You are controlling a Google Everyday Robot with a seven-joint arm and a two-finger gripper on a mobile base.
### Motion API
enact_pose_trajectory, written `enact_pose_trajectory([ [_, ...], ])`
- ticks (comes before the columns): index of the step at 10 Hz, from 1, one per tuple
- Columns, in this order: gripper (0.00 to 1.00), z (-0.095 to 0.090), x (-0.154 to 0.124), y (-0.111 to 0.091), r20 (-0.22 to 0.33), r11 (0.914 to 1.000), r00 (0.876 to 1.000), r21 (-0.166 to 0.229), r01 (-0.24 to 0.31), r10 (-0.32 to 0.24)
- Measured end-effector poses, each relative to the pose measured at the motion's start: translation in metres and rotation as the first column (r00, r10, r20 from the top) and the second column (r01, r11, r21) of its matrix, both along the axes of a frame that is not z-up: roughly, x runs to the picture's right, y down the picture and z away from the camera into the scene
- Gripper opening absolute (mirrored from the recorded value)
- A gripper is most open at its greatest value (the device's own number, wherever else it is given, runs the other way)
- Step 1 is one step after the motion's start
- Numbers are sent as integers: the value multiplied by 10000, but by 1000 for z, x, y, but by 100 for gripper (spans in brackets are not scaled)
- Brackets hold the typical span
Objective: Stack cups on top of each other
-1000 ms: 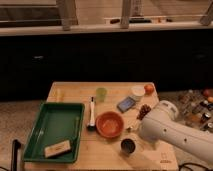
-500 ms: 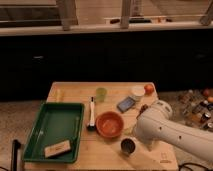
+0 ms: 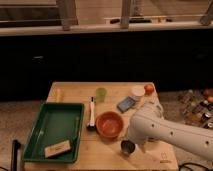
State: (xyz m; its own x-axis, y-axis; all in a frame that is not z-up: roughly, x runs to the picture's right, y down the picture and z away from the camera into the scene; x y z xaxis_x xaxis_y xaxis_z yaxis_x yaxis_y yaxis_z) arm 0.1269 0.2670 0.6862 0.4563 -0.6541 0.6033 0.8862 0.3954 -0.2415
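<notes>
A dark grey metallic cup (image 3: 127,147) stands upright near the front edge of the wooden table (image 3: 75,90). A translucent yellow-green tumbler (image 3: 101,94) stands upright at the back middle, well apart from it. My gripper (image 3: 138,145) is at the low end of the white arm (image 3: 165,132), just right of the dark cup and well above the tabletop. The arm's bulk hides most of it.
A wide orange bowl (image 3: 110,124) sits between the cups. A green tray (image 3: 50,122) with a tan block (image 3: 56,148) fills the left. A black-and-white brush (image 3: 91,115), a blue-grey flat object (image 3: 126,104), a white item (image 3: 137,91) and an orange fruit (image 3: 149,89) lie nearby.
The white arm has shifted a little to the left, bringing its lower end closer to the dark cup. The cups and other objects have not moved.
</notes>
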Motion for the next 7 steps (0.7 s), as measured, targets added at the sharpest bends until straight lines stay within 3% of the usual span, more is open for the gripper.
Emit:
enact_pose_trajectory([
  [7,76,11,-20,18,1063,9925,9908,-807,923,-835],
])
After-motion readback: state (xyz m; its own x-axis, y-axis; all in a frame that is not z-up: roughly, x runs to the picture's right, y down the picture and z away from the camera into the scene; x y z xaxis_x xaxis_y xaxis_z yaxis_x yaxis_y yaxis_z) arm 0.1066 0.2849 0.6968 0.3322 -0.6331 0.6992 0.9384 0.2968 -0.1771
